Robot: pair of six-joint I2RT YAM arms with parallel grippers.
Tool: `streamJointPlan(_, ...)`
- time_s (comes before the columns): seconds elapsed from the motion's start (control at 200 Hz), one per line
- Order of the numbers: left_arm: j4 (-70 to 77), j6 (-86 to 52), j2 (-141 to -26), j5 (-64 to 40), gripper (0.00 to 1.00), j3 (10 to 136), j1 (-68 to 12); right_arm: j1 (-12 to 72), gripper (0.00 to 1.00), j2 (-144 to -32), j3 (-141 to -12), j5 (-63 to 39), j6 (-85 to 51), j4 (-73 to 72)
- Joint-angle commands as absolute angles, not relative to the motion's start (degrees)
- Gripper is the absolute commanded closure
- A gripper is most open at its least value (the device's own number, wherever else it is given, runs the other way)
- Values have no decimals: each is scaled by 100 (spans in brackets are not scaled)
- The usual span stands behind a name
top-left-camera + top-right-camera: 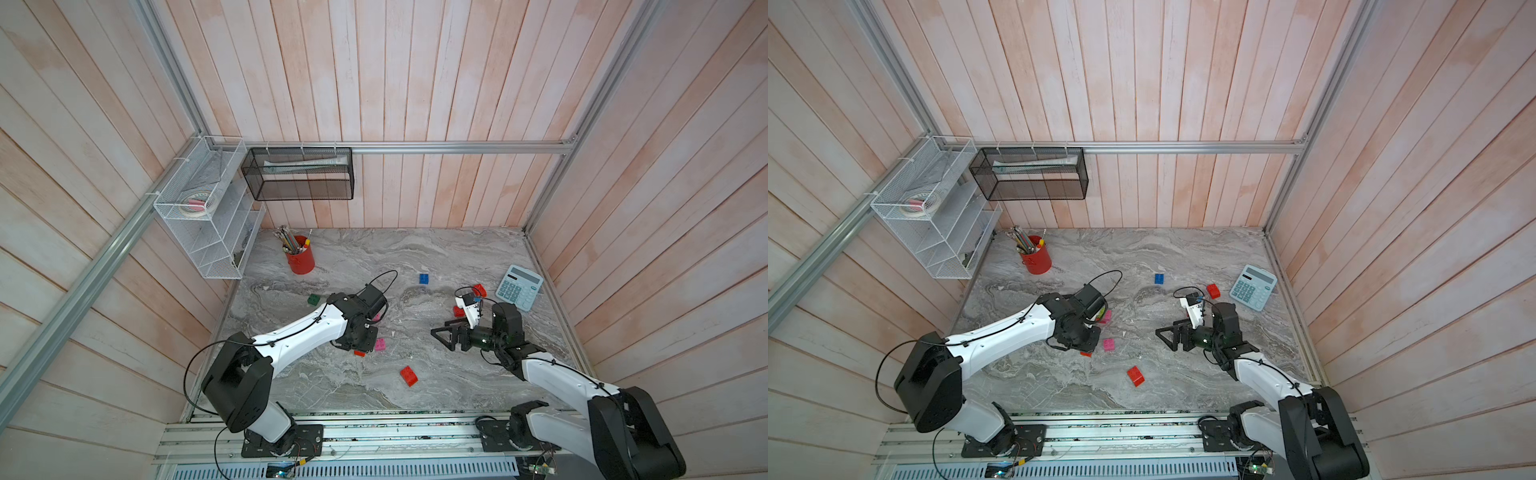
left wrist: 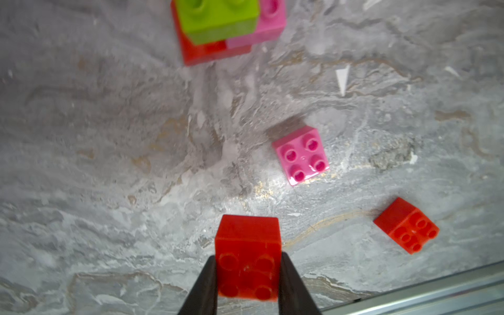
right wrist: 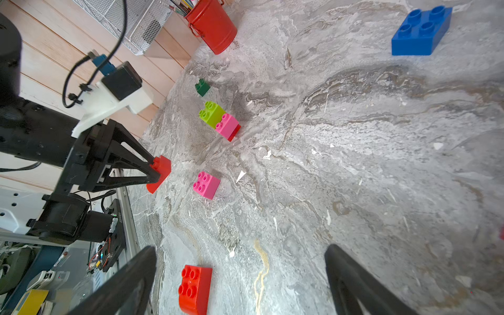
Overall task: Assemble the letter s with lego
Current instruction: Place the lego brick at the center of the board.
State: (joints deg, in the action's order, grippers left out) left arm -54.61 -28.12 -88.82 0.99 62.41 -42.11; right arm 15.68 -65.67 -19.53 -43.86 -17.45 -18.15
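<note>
Surface (image 1: 457, 257): grey marble beneath us.
Left tool (image 3: 155, 171): we clench the red brick (image 2: 246, 245), near the pink brick (image 2: 301, 155), mid-surface.
Right tool (image 3: 240, 248): released wide, empty.

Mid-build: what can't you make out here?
- Left gripper: hidden under the left arm in both top views; only a sliver of the held brick shows.
- Stack: cut off by the left wrist picture's edge; mostly behind that arm in both top views.
- Red brick: partly behind the right wrist camera in a top view.
</note>
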Motion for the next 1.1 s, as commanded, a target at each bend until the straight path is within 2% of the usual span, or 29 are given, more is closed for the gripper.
streamJointPlan(0.0, -5255, -4407, -8719, 139, 73, 5924, -4170, 1553, 2, -6559, -1916, -4521, -1775, -2009)
streamJointPlan(0.125, -4836, -5018, -8615, -9, 76, 5565, -4131, 1546, 2, -6499, -1855, -4501, -1775, -2015)
streamJointPlan(0.495, -4304, -6090, -8762, 75, 73, 5005, -4113, 1542, 2, -6506, -1790, -4492, -1809, -2163)
streamJointPlan(1.095, -4408, -6606, -8731, -135, 43, 5052, -4344, 1538, 2, -6468, -1692, -4494, -1775, -2224)
